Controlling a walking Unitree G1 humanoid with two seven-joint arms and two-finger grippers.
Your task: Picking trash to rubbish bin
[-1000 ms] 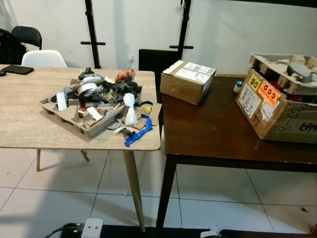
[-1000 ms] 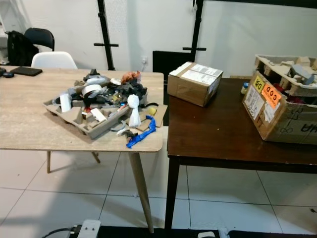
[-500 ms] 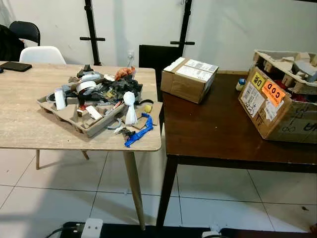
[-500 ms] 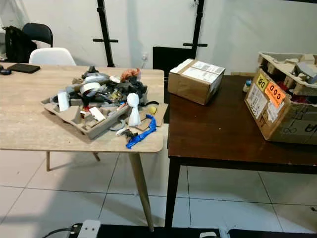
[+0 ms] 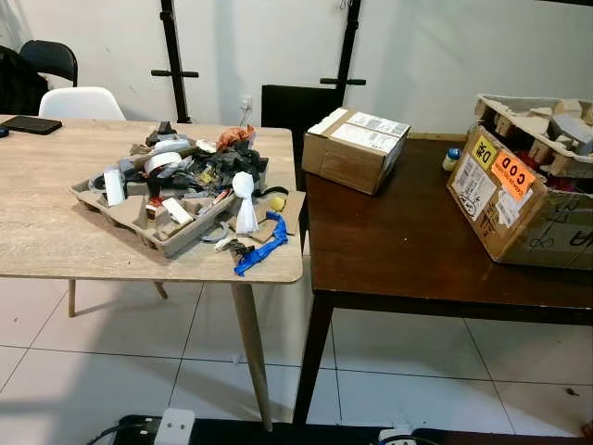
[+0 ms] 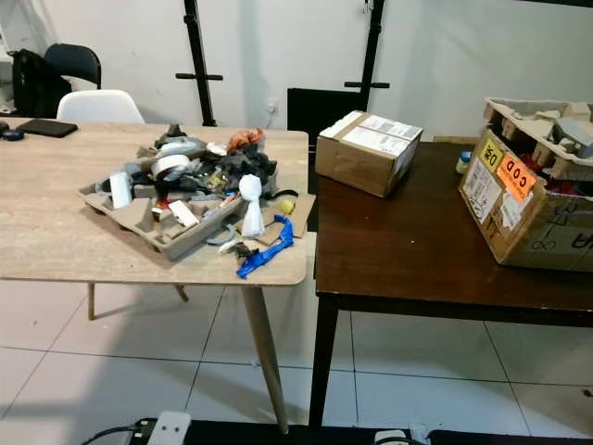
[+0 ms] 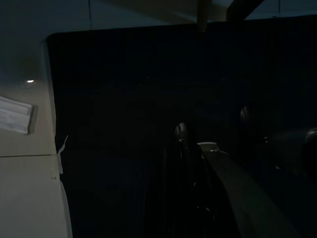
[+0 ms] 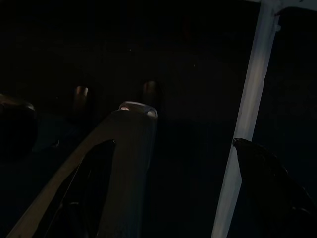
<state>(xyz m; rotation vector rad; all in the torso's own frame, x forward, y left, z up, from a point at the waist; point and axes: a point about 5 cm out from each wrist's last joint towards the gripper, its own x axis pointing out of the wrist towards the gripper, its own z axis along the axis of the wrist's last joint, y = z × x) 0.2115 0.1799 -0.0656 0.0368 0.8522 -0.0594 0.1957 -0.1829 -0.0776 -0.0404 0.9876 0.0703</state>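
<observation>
A heap of trash (image 5: 190, 181) lies on a moulded cardboard tray (image 5: 139, 225) near the right end of the light wooden table (image 5: 56, 236). It holds a white twisted wrapper (image 5: 244, 202), white tape rolls, black scraps and an orange piece. A blue plastic strip (image 5: 260, 247) lies by the table's front corner. Both arms hang idle in shade: my left gripper (image 7: 198, 163) and right gripper (image 8: 129, 129) appear as dim shapes in the dark wrist views.
A dark wooden table (image 5: 408, 250) adjoins on the right, carrying a small taped carton (image 5: 354, 150) and a large open box (image 5: 523, 181) of cardboard scraps. A white chair (image 5: 82, 102), black chair and black stand poles line the back wall. White tiled floor below.
The camera has shifted slightly; nothing on the tables has moved.
</observation>
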